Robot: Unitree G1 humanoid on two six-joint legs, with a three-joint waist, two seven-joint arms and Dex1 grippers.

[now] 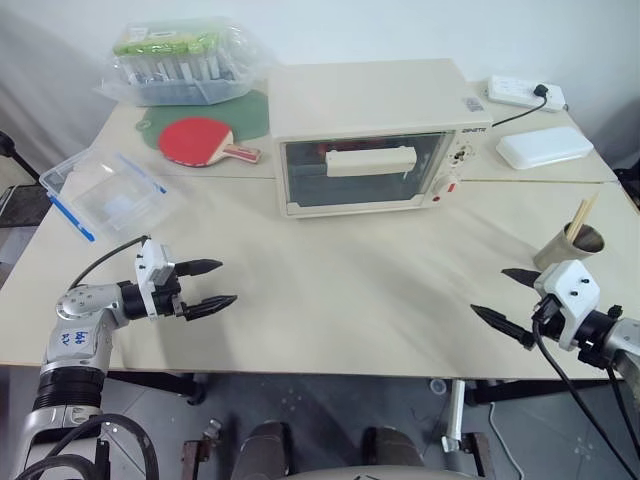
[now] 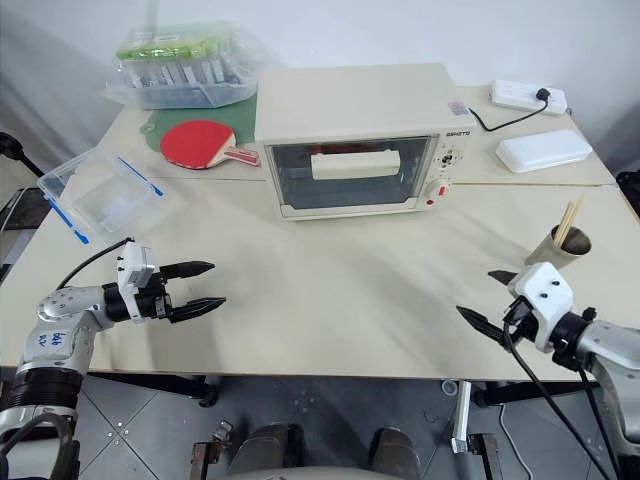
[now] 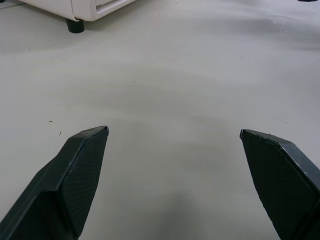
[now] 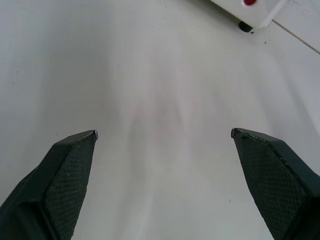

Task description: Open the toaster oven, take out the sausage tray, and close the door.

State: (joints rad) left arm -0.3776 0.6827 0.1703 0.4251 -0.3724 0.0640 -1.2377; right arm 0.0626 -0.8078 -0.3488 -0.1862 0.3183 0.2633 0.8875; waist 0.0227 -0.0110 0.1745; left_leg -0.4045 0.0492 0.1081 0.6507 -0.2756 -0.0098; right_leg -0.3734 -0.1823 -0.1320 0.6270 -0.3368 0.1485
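The cream-white toaster oven (image 1: 370,100) stands at the back middle of the table. Its glass door (image 1: 362,172) is closed, with the bar handle (image 1: 370,160) across the upper part. Behind the glass I cannot make out the sausage tray. My left gripper (image 1: 225,283) hovers open and empty over the front left of the table, well short of the oven. My right gripper (image 1: 488,291) hovers open and empty at the front right. A foot of the oven (image 3: 75,25) shows past the left gripper (image 3: 174,132), and a corner of the oven (image 4: 250,10) shows past the right gripper (image 4: 164,132).
A clear plastic box with blue clips (image 1: 105,193) sits at the left. A red paddle (image 1: 200,138) and a bag of tubes (image 1: 185,62) lie behind it. At the right are a cup with chopsticks (image 1: 575,240), a white case (image 1: 545,147) and a power strip (image 1: 525,93).
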